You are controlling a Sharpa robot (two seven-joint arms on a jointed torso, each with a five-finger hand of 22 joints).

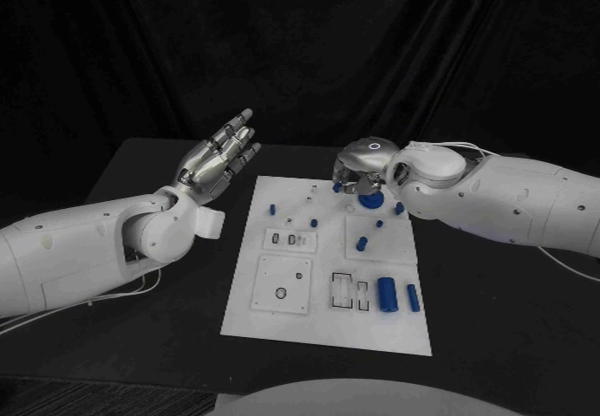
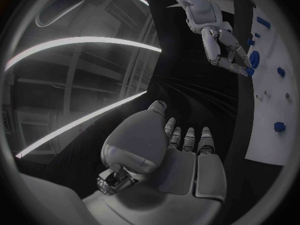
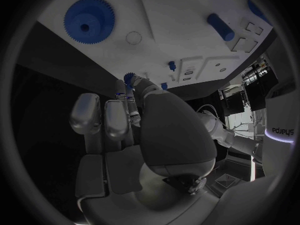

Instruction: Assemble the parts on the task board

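Task board (image 1: 328,334): white plate in the middle of the black worktop (image 1: 500,303); its long axis runs from 6 to 12 o'clock in the head view
Right robot hand (image 1: 359,173): bent down over the board's far edge, toward 12 o'clock; fingers curled round a small blue part (image 3: 129,78) at their tips, which looks pinched there, though the contact is partly hidden
Blue gear (image 1: 370,200): flat on the board just beside the right robot hand, on its 6 o'clock side; the wrist view shows its toothed rim and centre hole
Left robot hand (image 1: 218,154): raised off the board's 9 o'clock side, fingers straight and spread, holding nothing; well apart from the parts
Other parts: two blue cylinders (image 1: 389,295) lie near the board's near right corner, long axes running 6 to 12; small blue pegs (image 1: 273,208) stand scattered over the far half
Deciding relation: the gear and far pegs lie nearest the right robot hand; in my judgement that hand is placed to seat its part there, the left being too far off
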